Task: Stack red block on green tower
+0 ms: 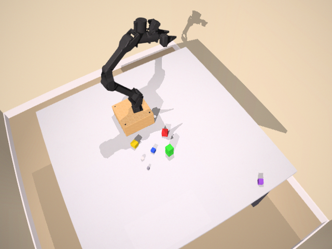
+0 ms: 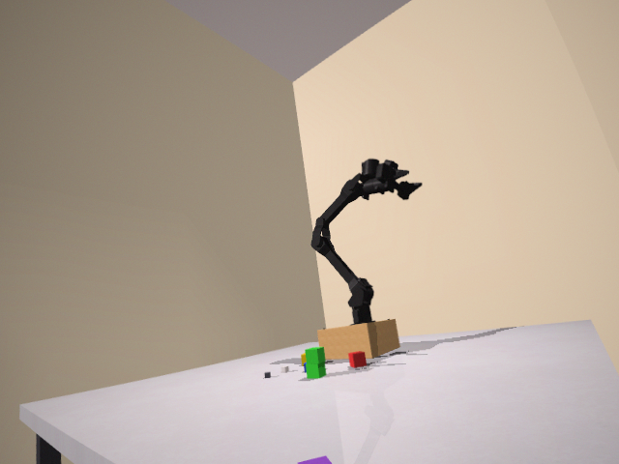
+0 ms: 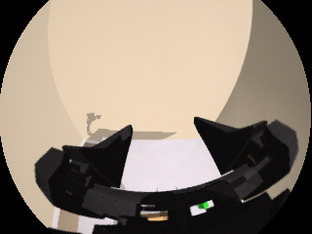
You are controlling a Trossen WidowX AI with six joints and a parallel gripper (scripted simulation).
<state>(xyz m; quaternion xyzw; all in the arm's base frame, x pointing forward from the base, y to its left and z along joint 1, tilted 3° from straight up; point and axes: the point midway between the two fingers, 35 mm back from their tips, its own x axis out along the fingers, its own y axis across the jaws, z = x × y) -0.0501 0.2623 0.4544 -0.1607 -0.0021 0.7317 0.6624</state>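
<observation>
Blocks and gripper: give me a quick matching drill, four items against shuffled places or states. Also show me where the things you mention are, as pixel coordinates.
1. red block (image 1: 164, 132) (image 2: 357, 360)
2. green two-block tower (image 1: 169, 150) (image 2: 315, 362)
3. purple block (image 1: 260, 181) (image 2: 314, 460)
4. black parallel-jaw gripper (image 1: 171, 36) (image 2: 414, 178) (image 3: 163, 124)

A. near the white table's edge, far from the other blocks
B. open, raised in the air
C. single, on the table beside the tower, not on it
D. stacked, upright

1-C, 2-D, 3-A, 4-B
</observation>
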